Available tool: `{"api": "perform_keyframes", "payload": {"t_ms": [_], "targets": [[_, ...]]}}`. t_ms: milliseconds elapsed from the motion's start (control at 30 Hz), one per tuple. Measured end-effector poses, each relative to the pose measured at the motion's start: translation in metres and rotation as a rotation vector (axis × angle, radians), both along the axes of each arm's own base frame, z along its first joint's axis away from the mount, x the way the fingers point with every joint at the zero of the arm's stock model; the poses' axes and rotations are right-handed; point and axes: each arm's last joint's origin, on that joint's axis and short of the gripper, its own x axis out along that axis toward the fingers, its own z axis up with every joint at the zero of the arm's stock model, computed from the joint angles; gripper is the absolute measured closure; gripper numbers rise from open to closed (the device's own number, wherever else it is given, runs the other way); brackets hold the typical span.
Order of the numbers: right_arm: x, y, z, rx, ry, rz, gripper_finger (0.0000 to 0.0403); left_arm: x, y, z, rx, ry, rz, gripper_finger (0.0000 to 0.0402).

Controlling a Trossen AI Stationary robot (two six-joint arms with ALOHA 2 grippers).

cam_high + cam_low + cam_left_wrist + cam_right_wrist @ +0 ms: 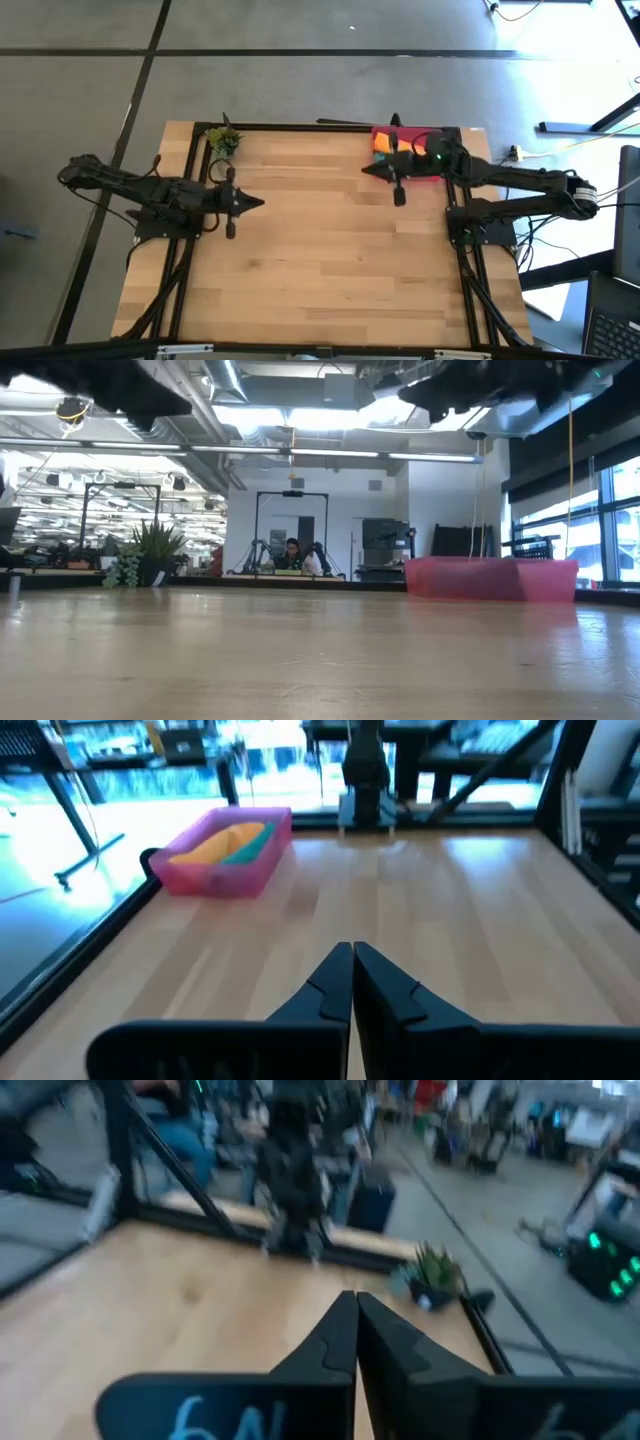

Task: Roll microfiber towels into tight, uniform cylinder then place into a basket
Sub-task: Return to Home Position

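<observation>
The orange towel (213,846) and teal towel (256,841) lay rolled in the basket (215,880) just behind the closed, empty right gripper (367,170); the left gripper (256,203), also closed, hung well apart. Stowing looked finished; next, each arm needed only retract home

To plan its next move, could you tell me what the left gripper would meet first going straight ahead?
The left gripper's way looks free over bare table up to the right arm's base at the far edge, probably the first thing met; the basket sits off to one side.
</observation>
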Motion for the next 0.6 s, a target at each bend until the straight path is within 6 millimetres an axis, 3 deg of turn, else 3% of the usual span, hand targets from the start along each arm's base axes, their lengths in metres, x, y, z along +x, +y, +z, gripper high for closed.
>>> {"api": "perform_keyframes", "payload": {"t_ms": [233, 600], "targets": [[-0.021, 0.009, -0.036, 0.027, -0.150, 0.052, 0.0398, -0.022, 0.005, -0.027, -0.049, -0.194, -0.009, 0.0399], [-0.038, 0.015, -0.088, 0.046, -0.111, 0.079, 0.0399, -0.037, 0.009, -0.062, -0.015, -0.235, -0.017, 0.0401]]}}
